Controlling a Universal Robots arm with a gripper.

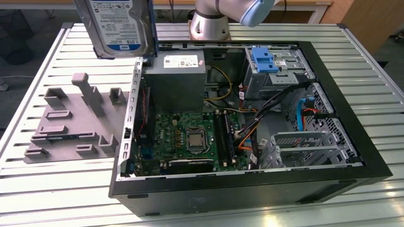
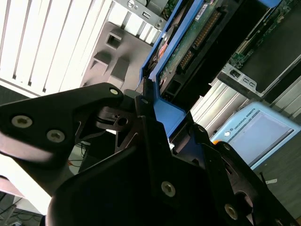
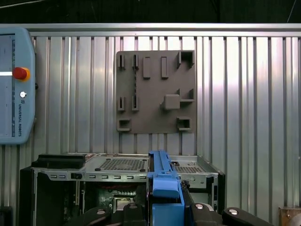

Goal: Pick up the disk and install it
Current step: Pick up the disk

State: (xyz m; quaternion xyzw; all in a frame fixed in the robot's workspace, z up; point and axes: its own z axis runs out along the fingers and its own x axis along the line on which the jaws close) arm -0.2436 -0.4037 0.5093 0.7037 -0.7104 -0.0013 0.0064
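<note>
The disk (image 1: pixel 120 26), a silver-grey hard drive with a white-and-blue label, hangs upright in the air near the exterior view's top left. It is above the table, between the grey fixture block and the open computer case. Its blue carrier frame (image 2: pixel 162 110) runs between my black fingers (image 2: pixel 117 120) in the second wrist view. The drive's green circuit board (image 2: pixel 190 40) faces that camera. In the first wrist view the carrier's blue edge (image 3: pixel 162 181) sticks up from my gripper (image 3: pixel 164 209). The gripper (image 2: pixel 150 103) is shut on the disk.
The open computer case (image 1: pixel 341 175) lies on the slatted metal table (image 1: pixel 57 189), with a motherboard, cables, a blue plastic bracket (image 1: pixel 264 59) and a metal drive cage (image 1: pixel 309 149) inside. The grey fixture block (image 1: pixel 75 118) with posts sits beside the case. A teach pendant (image 3: pixel 14 84) lies on the table.
</note>
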